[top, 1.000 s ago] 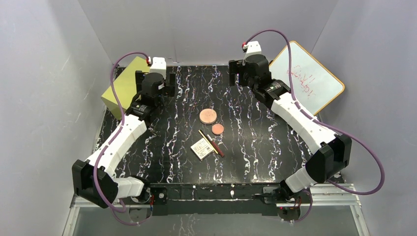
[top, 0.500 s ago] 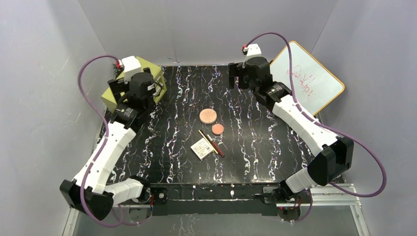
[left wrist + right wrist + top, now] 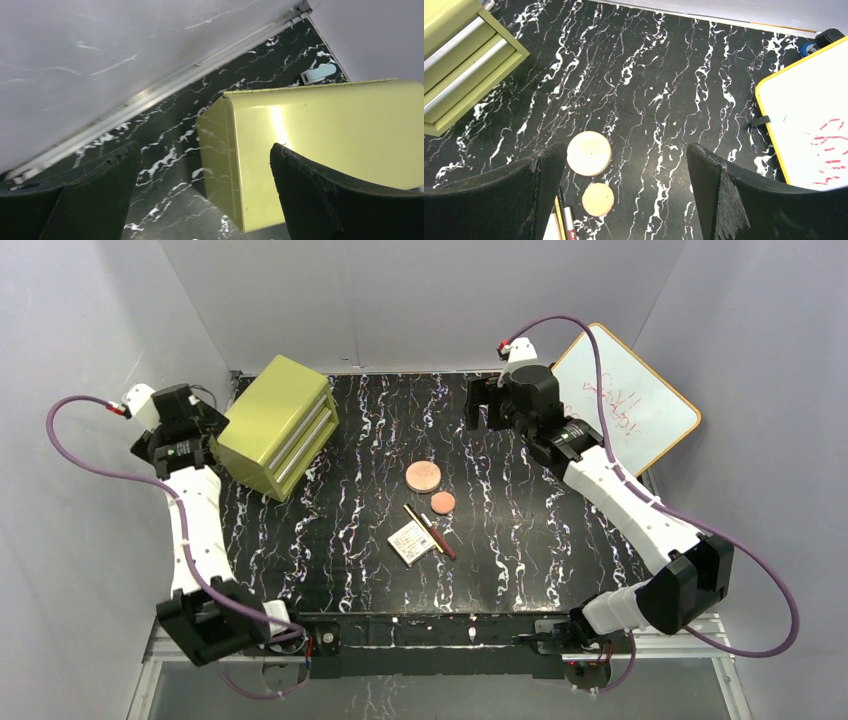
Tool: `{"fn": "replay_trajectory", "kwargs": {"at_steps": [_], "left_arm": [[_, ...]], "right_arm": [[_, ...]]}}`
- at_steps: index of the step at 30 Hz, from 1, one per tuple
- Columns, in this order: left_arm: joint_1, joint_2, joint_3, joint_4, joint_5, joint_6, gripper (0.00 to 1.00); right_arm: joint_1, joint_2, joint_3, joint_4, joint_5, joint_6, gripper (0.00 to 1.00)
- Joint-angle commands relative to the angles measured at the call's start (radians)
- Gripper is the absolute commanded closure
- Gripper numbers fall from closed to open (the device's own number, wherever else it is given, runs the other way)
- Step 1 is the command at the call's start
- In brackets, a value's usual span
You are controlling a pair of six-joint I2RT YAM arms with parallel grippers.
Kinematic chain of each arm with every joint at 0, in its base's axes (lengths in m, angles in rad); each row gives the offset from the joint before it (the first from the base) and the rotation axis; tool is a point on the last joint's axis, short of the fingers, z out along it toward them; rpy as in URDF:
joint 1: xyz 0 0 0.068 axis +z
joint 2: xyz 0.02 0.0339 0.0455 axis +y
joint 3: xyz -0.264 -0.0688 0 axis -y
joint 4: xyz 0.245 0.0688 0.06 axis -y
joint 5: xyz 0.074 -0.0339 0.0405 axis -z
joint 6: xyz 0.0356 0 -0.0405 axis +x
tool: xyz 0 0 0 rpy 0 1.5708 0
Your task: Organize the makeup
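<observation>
The makeup lies mid-table: a larger pinkish-tan disc [image 3: 423, 476], a smaller disc [image 3: 443, 502], a cream square palette [image 3: 411, 542], a thin gold pencil [image 3: 417, 527] and a dark red pencil [image 3: 440, 538]. My right gripper [image 3: 487, 405] hangs open high above the far middle of the table. Its wrist view looks down on the larger disc [image 3: 589, 153], the smaller disc [image 3: 598, 199] and the pencil tips [image 3: 569, 220], with nothing between the gripper's [image 3: 625, 150] fingers. My left gripper [image 3: 205, 425] is open at the far left, and in its wrist view the gripper [image 3: 203, 150] frames a corner of the box.
An olive-green drawer box [image 3: 277, 425] stands at the far left, drawers facing the middle. A yellow-framed whiteboard [image 3: 622, 398] with red writing leans at the far right. A small light-blue object [image 3: 319, 74] lies behind the box. Grey walls close in on three sides.
My left arm has swung out from over the box to its left side, near the wall, leaving the box in full view. The right gripper has shifted slightly. The makeup has not moved.
</observation>
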Motion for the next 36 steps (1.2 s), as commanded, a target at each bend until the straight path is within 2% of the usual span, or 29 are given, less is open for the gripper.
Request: {"fn": "replay_trajectory", "kwargs": {"at_steps": [1,9,21,27,36], "left_arm": [[0.121,0.072,0.021,0.092,0.383,-0.100,0.01],[0.158,0.195,0.014,0.248,0.578,-0.200,0.01],[0.158,0.296,0.032,0.319,0.569,-0.208,0.01],[0.156,0.378,0.031,0.369,0.621,-0.229,0.01],[0.019,0.554,0.240,0.325,0.631,-0.154,0.01]], "right_arm": [[0.002,-0.060,-0.020,0.060,-0.023,0.011,0.01],[0.002,-0.107,-0.055,0.071,-0.028,0.003,0.01],[0.002,-0.107,-0.063,0.074,-0.042,0.002,0.01],[0.002,-0.102,-0.071,0.077,-0.055,0.002,0.01],[0.002,-0.077,-0.095,0.097,-0.074,0.005,0.01]]}}
